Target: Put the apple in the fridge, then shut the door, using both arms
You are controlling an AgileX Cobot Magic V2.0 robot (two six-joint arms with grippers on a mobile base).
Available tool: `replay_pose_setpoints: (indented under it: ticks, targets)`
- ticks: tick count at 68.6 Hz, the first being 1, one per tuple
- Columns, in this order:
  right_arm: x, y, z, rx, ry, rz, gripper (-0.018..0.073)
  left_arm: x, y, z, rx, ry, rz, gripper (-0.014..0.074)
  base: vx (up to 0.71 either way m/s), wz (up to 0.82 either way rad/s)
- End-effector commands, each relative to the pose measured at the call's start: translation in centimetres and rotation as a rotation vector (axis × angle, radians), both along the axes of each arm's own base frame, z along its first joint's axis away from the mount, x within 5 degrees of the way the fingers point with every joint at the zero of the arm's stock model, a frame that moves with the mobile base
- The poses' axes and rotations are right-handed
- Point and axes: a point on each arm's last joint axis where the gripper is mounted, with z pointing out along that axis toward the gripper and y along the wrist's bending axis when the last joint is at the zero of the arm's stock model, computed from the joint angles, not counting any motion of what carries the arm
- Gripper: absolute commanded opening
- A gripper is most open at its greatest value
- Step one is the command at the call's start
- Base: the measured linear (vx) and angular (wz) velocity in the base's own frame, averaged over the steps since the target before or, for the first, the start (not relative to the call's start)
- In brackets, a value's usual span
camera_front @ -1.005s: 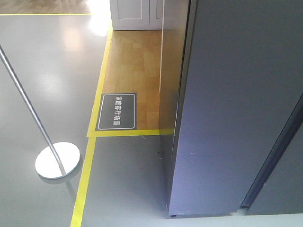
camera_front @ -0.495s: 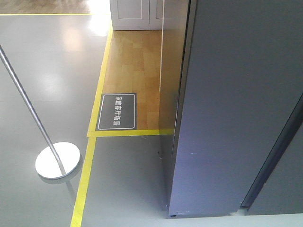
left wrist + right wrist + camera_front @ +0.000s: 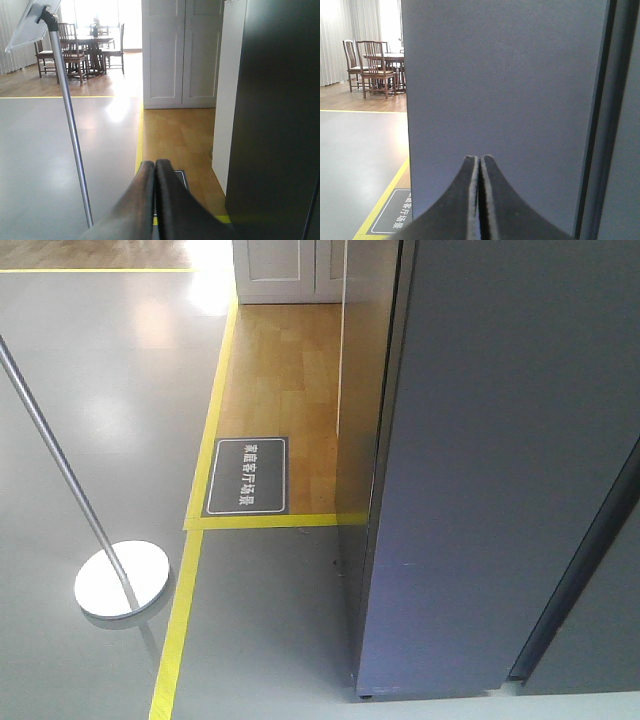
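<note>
Apple: not visible in any view. Neither gripper carries it; whether it already sits inside the fridge cannot be told from here.

Fridge (image 3: pixel 500 470): dark grey front fills the right of the front view. A dark seam runs between two panels at far right. The door (image 3: pixel 505 100) looks shut or nearly so; no white interior shows.

Risks, as judged:
- If the door is only resting against its seal, it may not be fully latched, and the seam alone does not settle that.
- Right gripper (image 3: pixel 480 162) points straight at the door face, near it. A push off-centre could let the tips slide across the smooth panel.
- Left gripper (image 3: pixel 155 167) is aimed past the fridge's left edge, toward the wood floor (image 3: pixel 175 135). A swing to its left could catch the metal pole (image 3: pixel 70 125) of the sign stand, which stands near on a round base (image 3: pixel 122 580).

Pose: both grippers level, fingers pressed together, nothing between them. Right one faces the door squarely; left one looks along the fridge's side toward the white room doors (image 3: pixel 180 50).
</note>
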Motion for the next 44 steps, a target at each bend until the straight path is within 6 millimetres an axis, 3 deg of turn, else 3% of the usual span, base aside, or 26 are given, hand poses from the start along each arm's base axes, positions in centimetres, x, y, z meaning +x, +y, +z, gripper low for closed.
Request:
replay_pose_setpoints:
  ticks: [1, 44]
  targets:
    - [-0.09, 0.0, 0.38, -0.01, -0.077, -0.004, -0.0003, -0.08, 0.02, 0.36, 0.0, -0.08, 0.004, -0.0006, 0.0, 0.0]
    - [-0.09, 0.0, 0.38, -0.01, -0.077, -0.004, -0.0003, -0.08, 0.02, 0.36, 0.0, -0.08, 0.004, -0.0006, 0.0, 0.0]
